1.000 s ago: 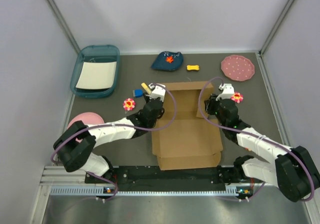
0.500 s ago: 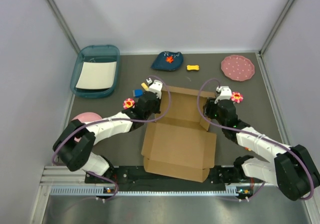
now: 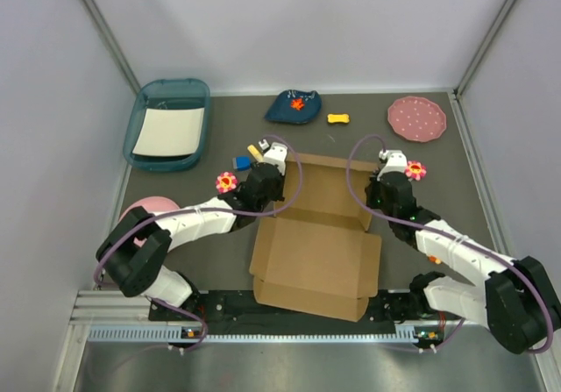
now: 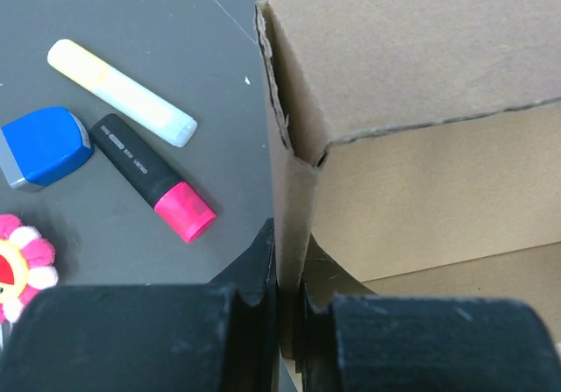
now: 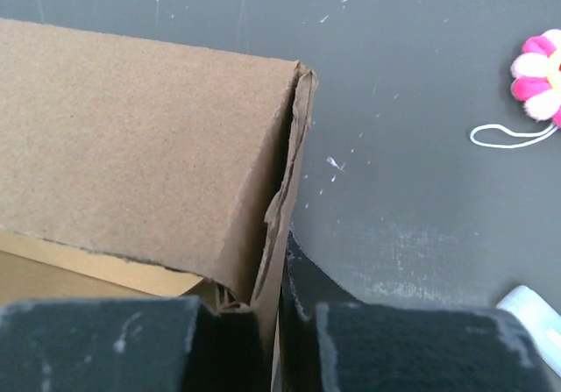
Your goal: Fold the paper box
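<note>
Cardboard mailer box (image 3: 316, 252): mid-tabletop (image 3: 438, 173) between my two arms, big panel flat toward me, far walls raised.
Left pincer (image 4: 285, 300): clamped tight on the left side wall, propping it upright.
Right pincer (image 5: 272, 309): pinched closed on the right wall's corner, same reason.
My guess: squaring both far corners before tucking flaps.
</note>
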Action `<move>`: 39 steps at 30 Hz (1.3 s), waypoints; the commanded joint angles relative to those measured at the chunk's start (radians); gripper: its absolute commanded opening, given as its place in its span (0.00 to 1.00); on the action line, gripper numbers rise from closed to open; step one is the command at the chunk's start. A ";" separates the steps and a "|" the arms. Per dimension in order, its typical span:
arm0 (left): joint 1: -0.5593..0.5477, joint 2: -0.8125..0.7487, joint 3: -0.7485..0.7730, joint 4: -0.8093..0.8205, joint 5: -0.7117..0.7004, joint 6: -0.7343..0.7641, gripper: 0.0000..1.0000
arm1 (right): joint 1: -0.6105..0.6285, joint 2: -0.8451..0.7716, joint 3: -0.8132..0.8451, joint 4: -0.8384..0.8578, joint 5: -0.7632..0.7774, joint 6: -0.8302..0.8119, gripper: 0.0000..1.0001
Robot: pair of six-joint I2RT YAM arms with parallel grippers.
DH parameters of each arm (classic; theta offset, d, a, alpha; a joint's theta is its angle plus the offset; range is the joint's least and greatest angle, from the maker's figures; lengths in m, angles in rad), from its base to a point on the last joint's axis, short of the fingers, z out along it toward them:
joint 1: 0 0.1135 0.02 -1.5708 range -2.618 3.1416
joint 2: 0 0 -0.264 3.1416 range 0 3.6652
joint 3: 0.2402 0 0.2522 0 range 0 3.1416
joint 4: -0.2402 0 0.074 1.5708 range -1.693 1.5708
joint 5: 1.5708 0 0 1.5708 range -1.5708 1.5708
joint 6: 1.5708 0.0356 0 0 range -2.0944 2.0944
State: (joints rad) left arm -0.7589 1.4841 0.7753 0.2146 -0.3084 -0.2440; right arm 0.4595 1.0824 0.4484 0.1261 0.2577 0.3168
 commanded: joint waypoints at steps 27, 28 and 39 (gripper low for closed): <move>-0.097 0.042 0.067 -0.093 -0.373 -0.138 0.00 | 0.079 0.008 0.087 -0.230 0.071 0.079 0.06; -0.097 0.041 0.065 -0.093 -0.370 -0.146 0.00 | 0.077 0.017 0.087 -0.233 0.077 0.082 0.04; -0.111 0.030 0.047 -0.078 -0.380 -0.136 0.00 | 0.111 0.053 0.072 -0.236 0.028 0.130 0.30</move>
State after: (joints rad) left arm -0.8658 1.5425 0.8192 0.1329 -0.6495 -0.3771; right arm 0.5434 1.1210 0.5346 -0.0715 0.3298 0.4126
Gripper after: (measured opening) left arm 0.067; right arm 0.283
